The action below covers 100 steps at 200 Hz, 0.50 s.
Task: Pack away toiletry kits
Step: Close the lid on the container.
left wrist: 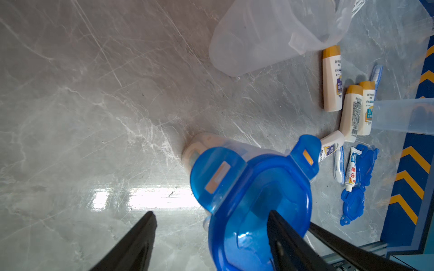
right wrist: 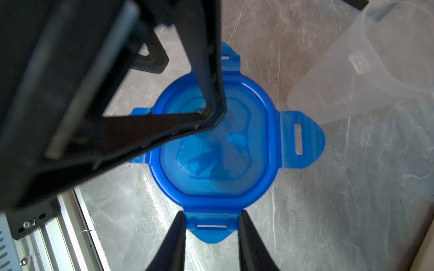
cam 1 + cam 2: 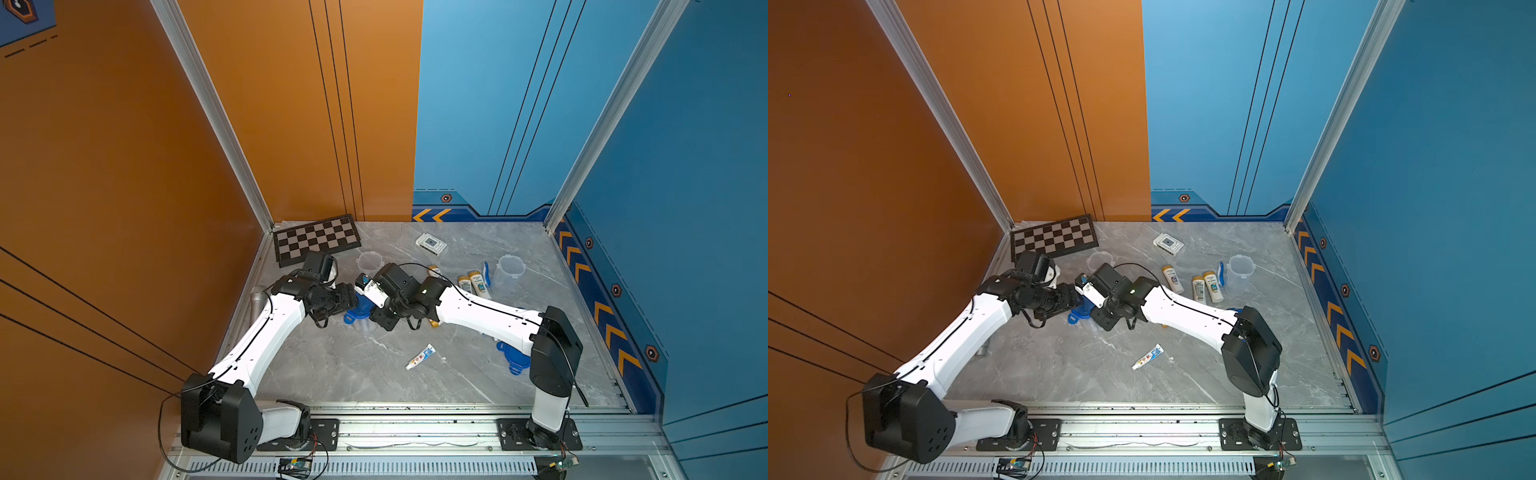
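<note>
A clear cup with a blue clip-tab lid [image 2: 216, 145] stands mid-table, seen in both top views [image 3: 356, 311] [image 3: 1079, 312]. My left gripper [image 1: 211, 234] is open, one finger resting on the lid's top, the other off to the side over bare table. My right gripper [image 2: 212, 225] is shut on the edges of one lid tab. Two empty cups [image 3: 369, 262] [image 3: 510, 272] stand farther back. Gold-capped bottles [image 3: 465, 284] [image 3: 478, 282] [image 3: 434, 271], a toothbrush [image 3: 485, 272] and a toothpaste tube [image 3: 420, 357] lie loose.
A chessboard [image 3: 316, 239] lies at the back left and a flat white box [image 3: 431, 244] at the back middle. Spare blue lids [image 3: 513, 357] sit under my right arm, with a tube and a toothbrush [image 1: 338, 169] beside them. A grey microphone [image 3: 257, 303] lies by the left wall.
</note>
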Each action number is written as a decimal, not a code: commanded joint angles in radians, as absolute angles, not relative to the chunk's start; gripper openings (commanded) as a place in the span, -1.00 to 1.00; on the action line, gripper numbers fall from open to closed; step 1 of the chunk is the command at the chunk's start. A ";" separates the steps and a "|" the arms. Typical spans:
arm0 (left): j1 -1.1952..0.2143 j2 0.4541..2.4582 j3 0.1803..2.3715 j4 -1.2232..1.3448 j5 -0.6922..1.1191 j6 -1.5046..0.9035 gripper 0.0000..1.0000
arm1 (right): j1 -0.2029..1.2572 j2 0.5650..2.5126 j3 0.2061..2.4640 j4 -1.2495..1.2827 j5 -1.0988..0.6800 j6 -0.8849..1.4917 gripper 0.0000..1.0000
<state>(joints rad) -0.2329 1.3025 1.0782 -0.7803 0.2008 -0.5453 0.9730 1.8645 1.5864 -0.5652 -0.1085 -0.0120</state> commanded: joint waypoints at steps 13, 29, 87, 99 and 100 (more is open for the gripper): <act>-0.247 1.331 1.106 -0.793 0.157 -0.519 0.47 | 0.974 1.832 1.579 -0.587 -0.079 -0.018 -0.87; -0.249 1.340 1.108 -0.793 0.149 -0.517 0.40 | 0.974 1.831 1.577 -0.587 -0.075 -0.014 -0.87; -0.252 1.359 1.094 -0.793 0.144 -0.515 0.16 | 0.975 1.825 1.575 -0.601 -0.063 -0.014 -0.57; -0.252 1.360 1.089 -0.793 0.144 -0.518 0.14 | 0.975 1.820 1.577 -0.605 -0.052 -0.004 -0.42; -0.251 1.361 1.089 -0.793 0.144 -0.518 0.14 | 0.975 1.821 1.578 -0.606 -0.051 -0.004 -0.41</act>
<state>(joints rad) -0.2436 1.3392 1.1053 -0.7479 0.1837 -0.5385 0.9737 1.8645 1.5852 -0.5655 -0.0990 -0.0116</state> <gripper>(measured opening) 0.577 0.318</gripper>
